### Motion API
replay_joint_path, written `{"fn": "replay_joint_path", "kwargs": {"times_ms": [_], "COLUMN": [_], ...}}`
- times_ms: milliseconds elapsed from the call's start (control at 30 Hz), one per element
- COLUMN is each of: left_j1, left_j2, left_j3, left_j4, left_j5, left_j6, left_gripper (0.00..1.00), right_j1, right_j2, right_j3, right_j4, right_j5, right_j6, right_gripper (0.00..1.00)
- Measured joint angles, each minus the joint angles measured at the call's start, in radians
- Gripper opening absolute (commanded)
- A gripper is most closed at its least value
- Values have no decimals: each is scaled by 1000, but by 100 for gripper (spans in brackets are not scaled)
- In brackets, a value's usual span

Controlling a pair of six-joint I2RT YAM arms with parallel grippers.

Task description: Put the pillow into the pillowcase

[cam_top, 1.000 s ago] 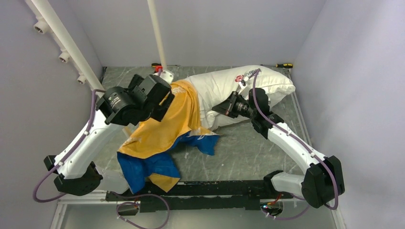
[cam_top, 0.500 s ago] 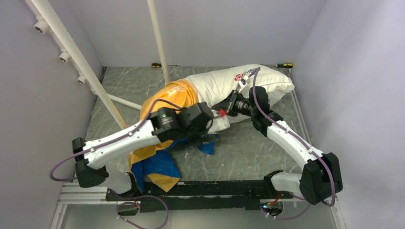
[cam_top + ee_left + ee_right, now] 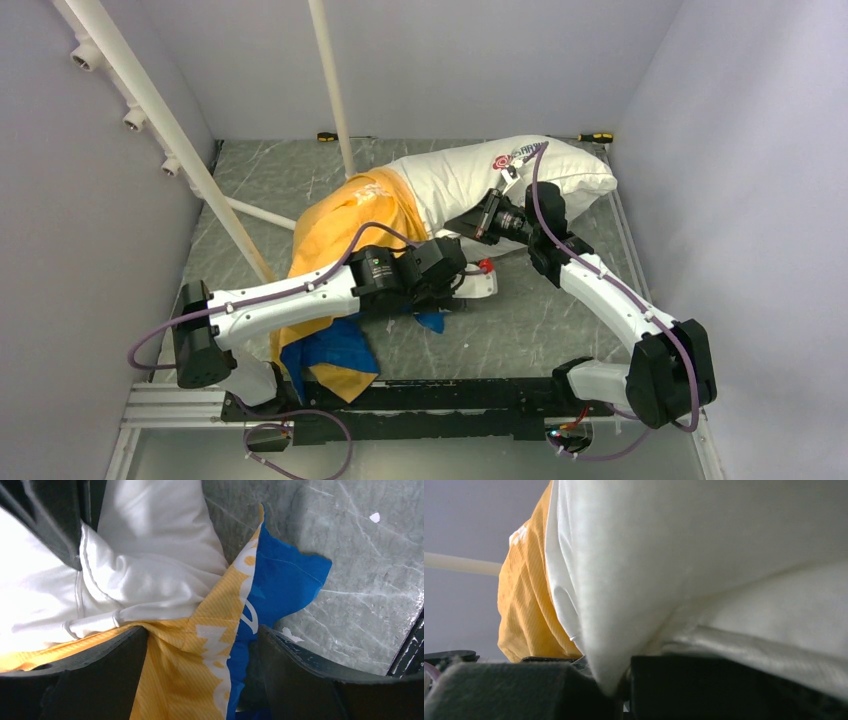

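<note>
The white pillow (image 3: 470,178) lies at the back right, logo up. Its left end is inside the pillowcase (image 3: 335,235), whose yellow side drapes over it; the blue side (image 3: 325,350) trails toward the front. My right gripper (image 3: 480,222) is shut on a fold of the pillow (image 3: 704,555) at its front edge, midway between the fingertips (image 3: 621,685). My left gripper (image 3: 458,282) is low at the pillowcase's mouth. Its jaws are wide open around the yellow and blue hem (image 3: 210,645), beside the pillow's corner (image 3: 150,580).
White pipes stand at the back (image 3: 330,80) and slant along the left (image 3: 165,135). Two screwdrivers lie by the back wall (image 3: 595,137) (image 3: 328,136). Grey walls close in on three sides. A black rail (image 3: 430,405) runs along the front edge.
My left arm has swung from the back left over the pillowcase, rightward and down to the pillow's front edge. The right gripper has stayed on the pillow.
</note>
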Motion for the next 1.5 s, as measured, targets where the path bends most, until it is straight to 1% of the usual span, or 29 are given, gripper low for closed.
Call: {"fn": "replay_joint_path", "kwargs": {"times_ms": [67, 133, 167, 200, 300, 333, 367, 400, 567, 667, 767, 900, 1100, 1167, 1333, 1500], "left_j1": [-4, -10, -13, -16, -24, -25, -26, -26, -28, -31, -30, -28, -18, -2, 73, 102], "left_j2": [2, 2, 2, 2, 2, 2, 2, 2, 31, 69, 76, 64, -35, -58, -83, -108], "left_j3": [-6, -16, -22, -31, -54, -64, -75, -89, -99, -37, 31, 141, 148, 148, 148, 148], "left_j4": [7, 13, 15, 18, 23, 35, 48, 66, 90, 67, 40, 23, 77, 100, 129, 129], "left_j5": [19, 37, 42, 45, 44, 36, 24, 2, -93, -105, -104, -82, -50, -28, 55, 106], "left_j6": [12, 30, 39, 49, 72, 84, 92, 109, 151, 138, 101, 36, -33, -56, -118, -175], "left_gripper": [90, 90, 87, 81, 49, 36, 17, 1, 0, 0, 0, 0, 0, 0, 0, 0], "right_j1": [-2, -4, -5, -6, -7, -7, -7, -7, -8, -10, -14, -22, -24, -6, 93, 126], "right_j2": [0, 0, 0, 0, 0, 0, 0, 0, 0, 0, -1, -3, -3, -3, -3, -5], "right_j3": [0, -1, -2, -3, -9, -11, -11, -12, -13, -13, -13, -13, -40, -40, -40, -48], "right_j4": [0, 1, 1, 1, 1, 1, 0, 0, 0, 0, 1, 31, 179, 233, 356, 403], "right_j5": [-3, -7, -10, -13, -19, -21, -22, -22, -24, -25, -31, -56, -149, -177, -233, -247], "right_j6": [3, 3, 3, 3, 4, 4, 5, 5, 4, 3, 0, -1, 39, 53, 76, 82], "right_gripper": [0, 0, 0, 0, 0, 0, 0, 0, 0, 0, 0, 0, 0, 0, 0, 0]}}
